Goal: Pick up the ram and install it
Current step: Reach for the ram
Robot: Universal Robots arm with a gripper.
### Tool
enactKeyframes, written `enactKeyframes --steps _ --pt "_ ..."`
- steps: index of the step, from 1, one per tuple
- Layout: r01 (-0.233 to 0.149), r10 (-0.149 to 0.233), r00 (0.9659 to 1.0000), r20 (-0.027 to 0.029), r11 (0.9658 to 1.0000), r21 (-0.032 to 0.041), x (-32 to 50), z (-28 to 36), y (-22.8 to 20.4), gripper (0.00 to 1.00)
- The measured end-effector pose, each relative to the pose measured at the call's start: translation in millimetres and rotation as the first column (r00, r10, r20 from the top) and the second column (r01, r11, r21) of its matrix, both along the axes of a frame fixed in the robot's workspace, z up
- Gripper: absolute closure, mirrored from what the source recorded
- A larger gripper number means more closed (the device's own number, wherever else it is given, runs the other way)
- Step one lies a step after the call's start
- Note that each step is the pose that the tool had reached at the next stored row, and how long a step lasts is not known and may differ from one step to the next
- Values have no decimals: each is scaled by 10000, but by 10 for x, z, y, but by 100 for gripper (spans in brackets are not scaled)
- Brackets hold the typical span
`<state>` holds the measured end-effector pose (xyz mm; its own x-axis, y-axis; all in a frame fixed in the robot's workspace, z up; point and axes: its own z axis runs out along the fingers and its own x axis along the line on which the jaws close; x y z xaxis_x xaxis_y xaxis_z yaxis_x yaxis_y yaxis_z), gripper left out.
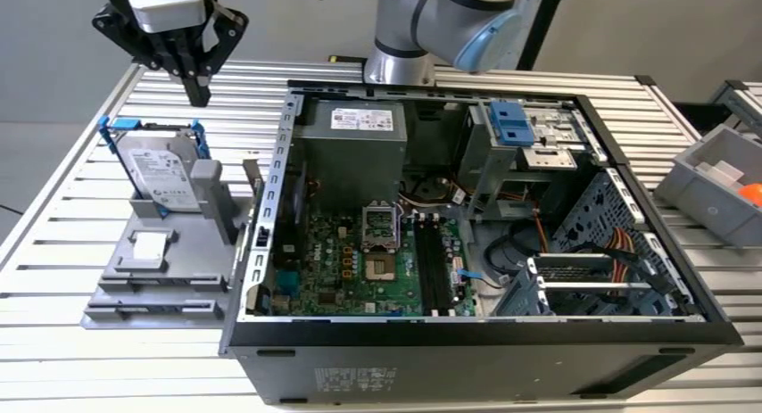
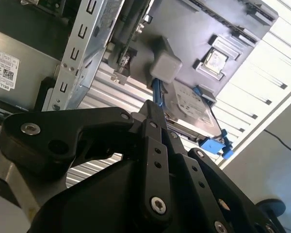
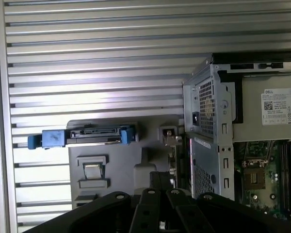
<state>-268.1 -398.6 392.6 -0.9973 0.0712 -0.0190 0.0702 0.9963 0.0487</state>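
your gripper (image 1: 198, 94) hangs high at the exterior view's left, over the slatted table (image 1: 71, 217). its fingers point down and are pinched together with nothing between them. it sits well above the grey fixture (image 1: 155, 279) and touches nothing. the ram (image 1: 252, 188) stands on edge in that fixture, on the side nearest the computer case (image 1: 476, 342). it is just beside the case wall and apart from the hard drive (image 1: 161, 168), which stands upright in the same fixture with blue rails on its sides. in the second wrist view the ram (image 2: 156, 94) reads as a thin blue edge running from a grey block (image 2: 166, 68) toward the gripper (image 2: 153, 109) tips. you can't judge the gap between tips and ram from that angle, but the exterior view shows them apart. in the first wrist view you look straight down past the gripper (image 3: 160, 180) linkage. there the hard drive (image 3: 82, 137) is edge-on, and the ram (image 3: 173, 162) is a thin line between the fixture (image 3: 116, 170) plate and the case (image 3: 208, 145) wall. the case lies on its side, open, with the motherboard (image 1: 357, 261) exposed and its long dark memory slots (image 1: 431, 268) beside the cpu socket (image 1: 378, 224).
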Motion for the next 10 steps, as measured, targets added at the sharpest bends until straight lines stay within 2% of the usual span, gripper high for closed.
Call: enactKeyframes --steps 10 --pt "0 0 10000 0 10000 0 -76 0 0 100"
